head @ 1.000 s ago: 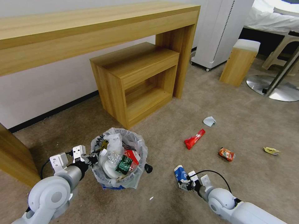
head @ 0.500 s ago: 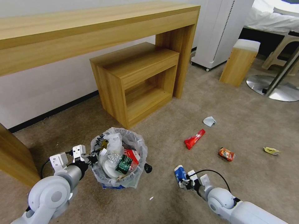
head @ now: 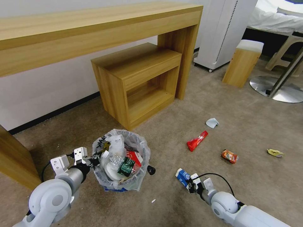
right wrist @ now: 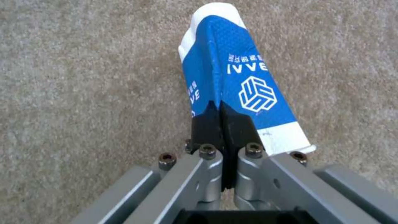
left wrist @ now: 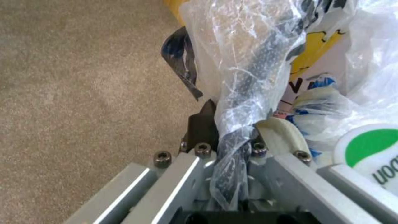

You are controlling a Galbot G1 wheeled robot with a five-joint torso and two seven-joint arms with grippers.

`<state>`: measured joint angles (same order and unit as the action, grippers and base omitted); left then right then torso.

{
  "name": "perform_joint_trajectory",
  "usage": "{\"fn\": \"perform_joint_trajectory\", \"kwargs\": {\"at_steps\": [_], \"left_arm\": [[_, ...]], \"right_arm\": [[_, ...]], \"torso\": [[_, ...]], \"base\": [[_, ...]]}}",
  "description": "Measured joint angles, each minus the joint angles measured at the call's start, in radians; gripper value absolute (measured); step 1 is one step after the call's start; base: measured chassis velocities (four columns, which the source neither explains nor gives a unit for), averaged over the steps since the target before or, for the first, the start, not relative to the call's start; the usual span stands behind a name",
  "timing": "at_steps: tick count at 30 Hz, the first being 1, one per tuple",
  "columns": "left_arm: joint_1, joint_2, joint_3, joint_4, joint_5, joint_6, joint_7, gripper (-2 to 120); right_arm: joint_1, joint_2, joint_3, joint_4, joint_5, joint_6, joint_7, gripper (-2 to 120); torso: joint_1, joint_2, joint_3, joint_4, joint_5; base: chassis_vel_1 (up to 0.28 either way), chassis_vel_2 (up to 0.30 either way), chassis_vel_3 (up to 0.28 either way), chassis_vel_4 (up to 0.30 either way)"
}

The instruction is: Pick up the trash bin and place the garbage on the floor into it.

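My right gripper (head: 188,183) pinches one edge of the blue-white carton (head: 182,177) on the carpet (head: 252,132); it could twist free. My left gripper (head: 93,161) clamps the trash bin's (head: 121,157) bagged rim, which may tear.

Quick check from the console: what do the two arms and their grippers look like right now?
Both arms have glossy light-grey rounded shells with round joint caps. The left gripper and right gripper each carry white blocky mounts and a looping black cable. In the wrist views, each shows silver metal linkages with dark hex bolts and black jaws.
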<state>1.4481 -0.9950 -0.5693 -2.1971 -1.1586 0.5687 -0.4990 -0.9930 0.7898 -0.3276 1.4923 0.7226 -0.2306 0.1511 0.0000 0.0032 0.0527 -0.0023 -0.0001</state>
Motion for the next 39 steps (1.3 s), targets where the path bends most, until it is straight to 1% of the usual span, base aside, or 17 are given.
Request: {"fn": "perform_joint_trajectory", "kwargs": {"at_steps": [6, 8, 10, 11, 12, 13, 14, 15, 18, 19, 22, 23, 26, 29, 31, 37, 39], "left_arm": [[0.004, -0.003, 0.002, 0.0, 0.006, -0.001, 0.0, 0], [0.004, -0.003, 0.004, 0.004, 0.008, -0.001, 0.001, 0], [0.004, -0.003, 0.004, 0.005, 0.009, -0.001, 0.001, 0], [0.004, -0.002, 0.006, 0.009, 0.01, -0.001, 0.002, 0], [0.004, -0.002, 0.006, 0.009, 0.01, -0.001, 0.002, 0], [0.004, -0.002, 0.006, 0.011, 0.011, -0.001, 0.002, 0], [0.003, -0.002, 0.007, 0.014, 0.014, -0.001, 0.003, 0], [0.003, -0.002, 0.007, 0.014, 0.014, -0.001, 0.003, 0], [0.0, -0.001, 0.012, 0.021, 0.017, -0.001, 0.005, 0], [0.0, -0.001, 0.012, 0.021, 0.017, -0.001, 0.005, 0], [-0.004, -0.003, 0.019, 0.023, 0.019, -0.001, 0.007, 0], [-0.004, -0.003, 0.019, 0.023, 0.019, -0.001, 0.007, 0], [-0.004, -0.005, 0.023, 0.023, 0.025, 0.0, 0.009, 0], [-0.003, -0.005, 0.024, 0.022, 0.025, 0.001, 0.009, 0], [0.001, -0.002, 0.024, 0.016, 0.025, 0.003, 0.009, 0], [0.005, 0.003, 0.025, 0.01, 0.024, 0.01, 0.01, 0], [0.005, 0.006, 0.029, 0.007, 0.023, 0.015, 0.01, 0]], "right_arm": [[0.0, -0.002, -0.001, -0.008, -0.008, 0.024, -0.011, 0], [0.0, -0.007, 0.004, -0.007, -0.012, 0.06, -0.031, 0], [0.0, -0.008, 0.006, -0.005, -0.012, 0.07, -0.038, 0], [0.0, -0.013, 0.013, 0.001, -0.011, 0.108, -0.056, 0], [0.0, -0.013, 0.013, 0.001, -0.011, 0.108, -0.056, 0], [-0.001, -0.016, 0.018, 0.006, -0.01, 0.13, -0.071, 0], [-0.004, -0.022, 0.029, 0.013, -0.006, 0.17, -0.092, 0], [-0.004, -0.022, 0.029, 0.013, -0.006, 0.17, -0.092, 0], [-0.008, -0.034, 0.058, 0.029, 0.003, 0.29, -0.147, 0], [-0.008, -0.034, 0.058, 0.029, 0.003, 0.29, -0.147, 0], [-0.017, -0.047, 0.111, 0.085, 0.001, 0.382, -0.218, 0], [-0.017, -0.047, 0.111, 0.085, 0.001, 0.382, -0.218, 0], [-0.019, -0.057, 0.156, 0.158, 0.013, 0.439, -0.271, 0], [-0.017, -0.062, 0.171, 0.18, 0.012, 0.466, -0.302, 0], [-0.011, -0.072, 0.194, 0.225, 0.031, 0.5, -0.334, 0], [0.006, -0.082, 0.208, 0.273, 0.076, 0.554, -0.399, 0], [0.025, -0.091, 0.21, 0.312, 0.101, 0.591, -0.462, 0]], "torso": [[0.0, 0.0, 0.0, 0.0, 0.0001], [0.0, 0.0, 0.0, 0.0, 0.0001], [0.0, 0.0, 0.0, 0.0, 0.0001], [0.0, 0.0, 0.0, 0.0, 0.0], [0.0, 0.0, 0.0, 0.0, 0.0], [0.0, 0.0, 0.0, 0.0, 0.0001], [0.0, 0.0, 0.0, 0.0, 0.0], [0.0, 0.0, 0.0, 0.0, 0.0], [0.0, 0.0, 0.0, 0.0, 0.0], [0.0, 0.0, 0.0, 0.0, 0.0], [0.0, 0.0, 0.0, -0.0001, -0.0001], [0.0, 0.0, 0.0, -0.0001, -0.0001], [0.0, 0.0, 0.0, 0.0, -0.0001], [0.0, 0.0, 0.0, 0.0, 0.0], [0.0, 0.0, 0.0, -0.0001, -0.0001], [0.0, 0.0, 0.0, 0.0, 0.0001], [0.0, 0.0, 0.0, 0.0, 0.0]], "base": [[0.0, 0.0, 0.0, 0.0], [0.0, 0.0, 0.0, 0.0], [0.0, 0.0, 0.0, 0.0], [0.0, 0.0, 0.0, 0.0], [0.0, 0.0, 0.0, 0.0], [0.0, 0.0, 0.0, 0.0], [0.0, 0.0, 0.0, 0.0], [0.0, 0.0, 0.0, 0.0], [0.0, 0.0, 0.0, 0.0], [0.0, 0.0, 0.0, 0.0], [0.0, 0.0, 0.0, 0.0], [0.0, 0.0, 0.0, 0.0], [0.0, 0.0, 0.0, 0.0], [0.0, 0.0, 0.0, 0.0], [0.0, 0.0, 0.0, 0.0], [0.0, 0.0, 0.0, 0.0], [0.0, 0.0, 0.0, 0.0]]}}
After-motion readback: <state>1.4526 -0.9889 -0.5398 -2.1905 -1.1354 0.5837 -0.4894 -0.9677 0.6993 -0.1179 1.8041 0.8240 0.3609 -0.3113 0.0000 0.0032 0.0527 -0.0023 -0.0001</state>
